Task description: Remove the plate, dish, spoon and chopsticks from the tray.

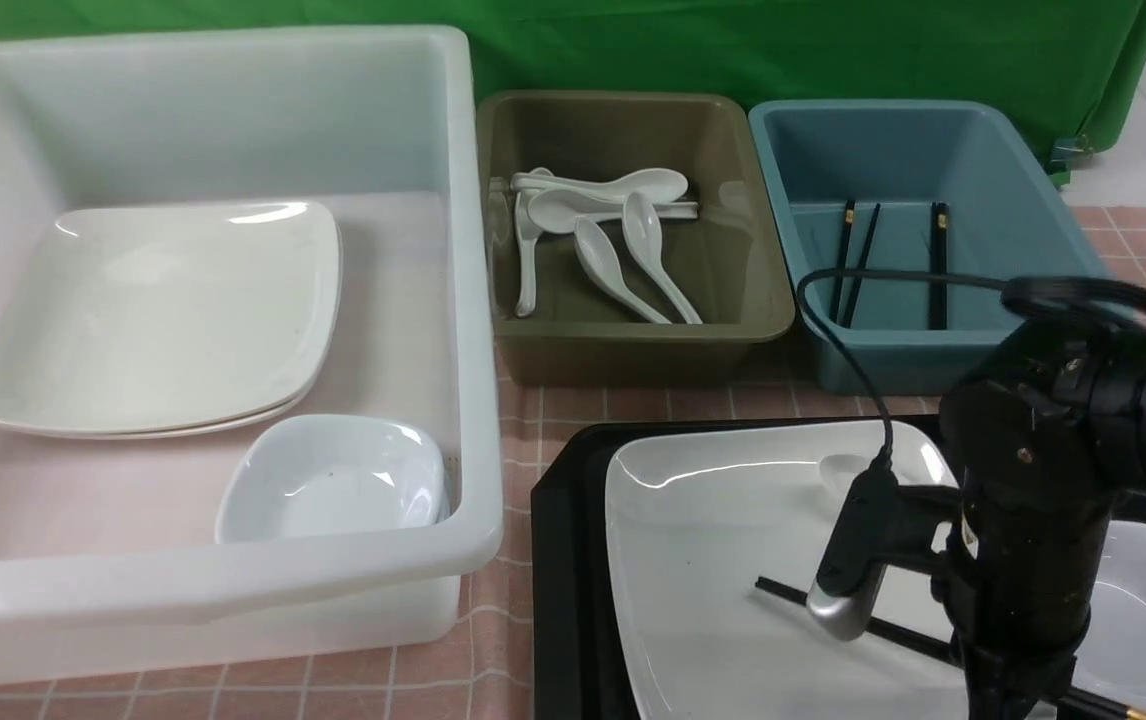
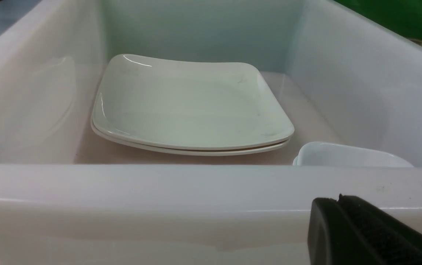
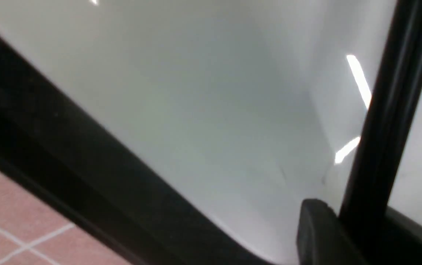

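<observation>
Picking up the chopsticks point(image 1: 783, 592) lying across the plate point(image 1: 713, 560) on the tray point(image 1: 558, 560).
Right end effector point(image 3: 365, 232) low, fingers point(image 3: 317, 232) either side of them, probably for the blue tub point(image 1: 933, 150); now pinching them. Left end effector point(image 2: 340, 206) pressed together, parked beside the white tub point(image 1: 483, 450), out of the way.

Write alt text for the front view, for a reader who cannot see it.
The robot's right arm reaches down over a white plate and black chopsticks on a black tray. To the left is a white tub holding two stacked plates and a small dish; behind are an olive tub of spoons and a blue tub of more chopsticks.
</observation>
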`<action>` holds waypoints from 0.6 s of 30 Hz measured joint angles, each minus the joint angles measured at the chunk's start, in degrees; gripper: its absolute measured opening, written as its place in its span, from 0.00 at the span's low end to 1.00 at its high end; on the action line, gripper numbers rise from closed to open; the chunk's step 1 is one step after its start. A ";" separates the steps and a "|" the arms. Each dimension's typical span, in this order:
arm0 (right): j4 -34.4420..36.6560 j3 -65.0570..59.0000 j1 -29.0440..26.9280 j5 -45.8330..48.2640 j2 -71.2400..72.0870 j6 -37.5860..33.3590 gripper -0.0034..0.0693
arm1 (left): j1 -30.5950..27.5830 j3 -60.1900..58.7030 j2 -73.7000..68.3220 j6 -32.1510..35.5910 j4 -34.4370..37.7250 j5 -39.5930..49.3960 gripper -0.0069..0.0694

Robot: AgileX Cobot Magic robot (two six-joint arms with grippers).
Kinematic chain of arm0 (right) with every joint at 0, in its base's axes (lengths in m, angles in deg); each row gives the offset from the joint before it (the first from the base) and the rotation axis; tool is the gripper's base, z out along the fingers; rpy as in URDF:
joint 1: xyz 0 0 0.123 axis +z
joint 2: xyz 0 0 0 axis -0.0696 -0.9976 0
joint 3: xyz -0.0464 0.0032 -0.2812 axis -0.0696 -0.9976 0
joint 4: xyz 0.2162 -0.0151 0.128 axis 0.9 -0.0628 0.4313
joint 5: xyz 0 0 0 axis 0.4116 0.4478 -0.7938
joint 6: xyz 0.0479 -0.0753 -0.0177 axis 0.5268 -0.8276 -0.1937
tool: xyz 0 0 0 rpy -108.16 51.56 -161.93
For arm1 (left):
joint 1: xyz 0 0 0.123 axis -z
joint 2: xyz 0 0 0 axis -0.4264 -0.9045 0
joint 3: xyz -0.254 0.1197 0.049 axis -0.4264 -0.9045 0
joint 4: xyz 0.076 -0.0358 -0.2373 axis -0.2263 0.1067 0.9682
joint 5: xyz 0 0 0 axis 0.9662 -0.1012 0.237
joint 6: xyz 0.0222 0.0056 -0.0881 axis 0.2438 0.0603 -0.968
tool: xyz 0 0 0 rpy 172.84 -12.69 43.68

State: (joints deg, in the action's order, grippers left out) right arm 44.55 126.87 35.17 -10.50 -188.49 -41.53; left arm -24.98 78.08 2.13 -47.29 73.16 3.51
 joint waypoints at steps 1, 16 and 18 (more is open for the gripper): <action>0.59 0.71 0.00 1.00 0.65 0.06 0.28 | 0.00 0.00 0.00 0.00 0.00 0.00 0.10; 4.69 15.45 -0.80 -3.74 17.92 10.44 0.28 | 0.00 0.00 0.00 0.05 0.00 0.00 0.10; 4.65 16.73 -2.46 -12.11 18.68 14.35 0.28 | 0.00 0.00 0.00 0.00 0.00 0.00 0.10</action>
State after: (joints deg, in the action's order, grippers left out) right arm 49.20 143.61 32.71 -22.60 -169.81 -27.18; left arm -24.98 78.08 2.13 -47.29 73.16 3.51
